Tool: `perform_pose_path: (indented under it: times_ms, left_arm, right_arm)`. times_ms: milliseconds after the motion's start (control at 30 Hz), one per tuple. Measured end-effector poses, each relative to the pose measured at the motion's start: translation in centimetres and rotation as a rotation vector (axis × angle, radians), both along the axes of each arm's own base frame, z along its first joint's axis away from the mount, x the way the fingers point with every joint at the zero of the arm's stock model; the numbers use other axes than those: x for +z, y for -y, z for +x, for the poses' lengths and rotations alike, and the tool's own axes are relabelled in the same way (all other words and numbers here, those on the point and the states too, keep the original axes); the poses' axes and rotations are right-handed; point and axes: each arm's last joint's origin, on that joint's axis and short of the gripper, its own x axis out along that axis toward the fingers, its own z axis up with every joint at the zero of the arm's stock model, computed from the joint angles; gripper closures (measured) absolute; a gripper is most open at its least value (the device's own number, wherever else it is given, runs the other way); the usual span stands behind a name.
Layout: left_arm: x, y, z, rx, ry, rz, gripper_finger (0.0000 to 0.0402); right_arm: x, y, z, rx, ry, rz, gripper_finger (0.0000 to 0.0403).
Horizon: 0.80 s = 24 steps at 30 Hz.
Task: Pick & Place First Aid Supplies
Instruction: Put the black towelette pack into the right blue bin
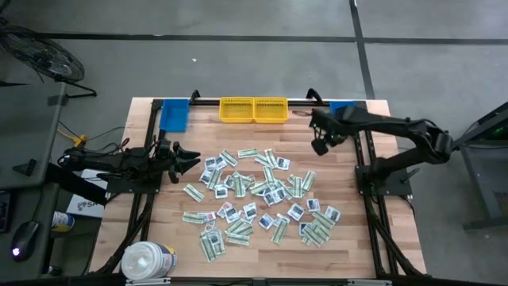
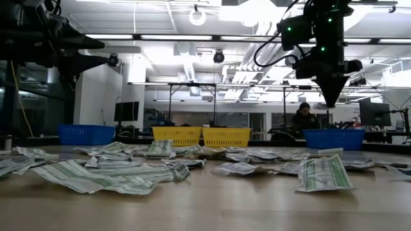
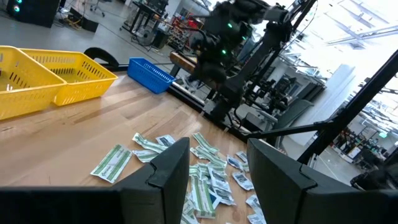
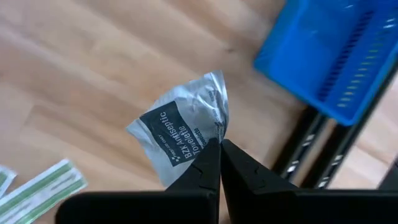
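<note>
Many small flat first aid packets (image 1: 254, 195) lie scattered over the middle of the wooden table, pale green-white strips and squarish white ones. My right gripper (image 4: 219, 149) hangs above the table's far right part (image 1: 320, 147), shut on one squarish white packet (image 4: 180, 140) with a dark blue label. It is close to the right blue bin (image 4: 342, 56). My left gripper (image 1: 186, 156) waits level and open at the table's left side, with nothing between its fingers (image 3: 168, 174). My right gripper pinches the white packet between its two fingertips at one crumpled edge (image 4: 214, 132). The fingers come from above, pointing steeply down. The packet is lifted clear of the table and sticks out past the fingertips, its blue label showing.
Two yellow bins (image 1: 254, 110) stand side by side at the table's far edge, with a blue bin (image 1: 173, 114) to their left and another (image 1: 343, 107) to their right. A big white round tub (image 1: 147, 260) sits at the near left corner. Bare wood lies between packets and bins.
</note>
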Motion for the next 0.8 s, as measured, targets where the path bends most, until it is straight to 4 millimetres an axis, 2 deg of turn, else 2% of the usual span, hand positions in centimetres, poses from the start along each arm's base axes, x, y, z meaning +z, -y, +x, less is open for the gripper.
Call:
perform_pose_path:
  times_ms: [300, 500, 600, 800]
  left_arm:
    - [0.0, 0.0, 0.0, 0.000, 0.000, 0.000, 0.0240]
    - [0.0, 0.0, 0.0, 0.000, 0.000, 0.000, 0.0240]
    - [0.0, 0.0, 0.0, 0.000, 0.000, 0.000, 0.0240]
    - [0.0, 0.0, 0.0, 0.000, 0.000, 0.000, 0.0240]
  right_arm:
    - [-0.6, 4.1, -3.4, -0.128, -0.048, 0.013, 0.0403]
    - [-0.7, 6.2, -4.8, -0.245, 0.001, -0.022, 0.0403]
    - [-0.7, 7.0, -5.2, -0.304, 0.040, -0.055, 0.0403]
    - [-0.5, 7.9, -4.8, -0.426, 0.130, -0.163, 0.0403]
